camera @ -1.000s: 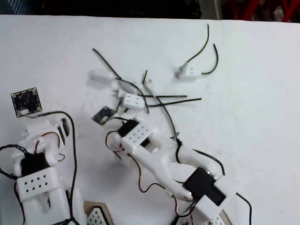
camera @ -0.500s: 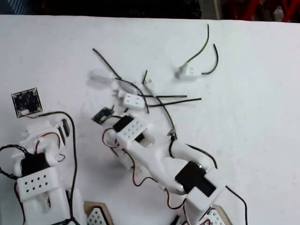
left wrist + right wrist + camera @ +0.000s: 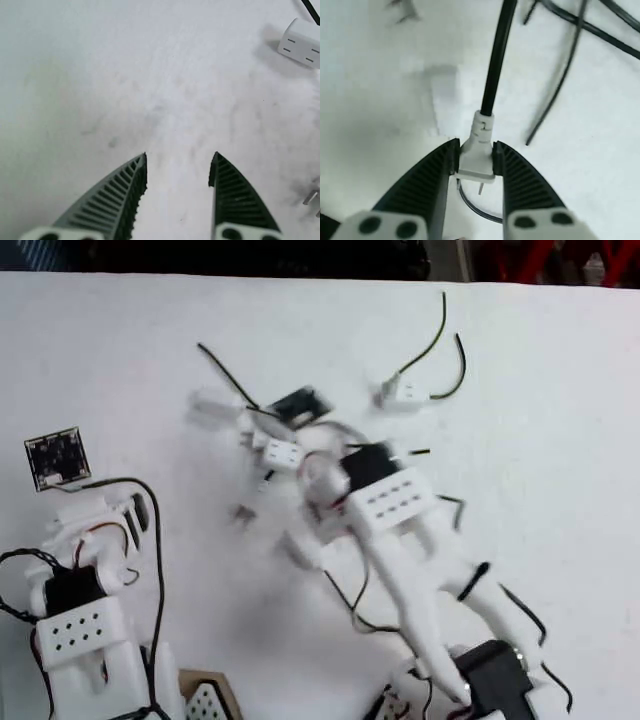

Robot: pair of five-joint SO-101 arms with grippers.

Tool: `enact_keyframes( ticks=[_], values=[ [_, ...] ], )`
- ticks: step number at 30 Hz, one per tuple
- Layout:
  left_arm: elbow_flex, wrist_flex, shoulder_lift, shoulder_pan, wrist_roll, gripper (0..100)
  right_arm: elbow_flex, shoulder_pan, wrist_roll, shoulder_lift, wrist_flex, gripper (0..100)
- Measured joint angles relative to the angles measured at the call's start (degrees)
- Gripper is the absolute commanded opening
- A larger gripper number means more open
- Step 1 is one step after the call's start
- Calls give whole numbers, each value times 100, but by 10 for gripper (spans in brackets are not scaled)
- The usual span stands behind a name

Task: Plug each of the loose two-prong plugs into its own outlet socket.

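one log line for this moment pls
right hand: shut on plug | left hand: open, over table | plug: prongs bare, not in socket

White shells on the left arm (image 3: 80, 630) and right arm (image 3: 405, 560), black servos, hole-dotted wrist plates, red and black wires trailing; dark ribbed fingers (image 3: 120, 195) tapered to points
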Motion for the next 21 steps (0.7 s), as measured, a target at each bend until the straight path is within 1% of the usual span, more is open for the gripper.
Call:
enact_keyframes(
  ticks=[3,6,9,11,21],
  values=[
    [0,0,0,0,0,208,105,440,255,0,-97,24],
    [0,0,0,0,0,210,492,510,422,167,-484,28],
    [70,-44,0,0,0,210,703,510,440,527,-888,95],
    [105,-114,0,0,0,210,712,510,466,738,-949,134],
    [105,-167,0,0,0,210,703,519,475,826,-730,127]
  ],
)
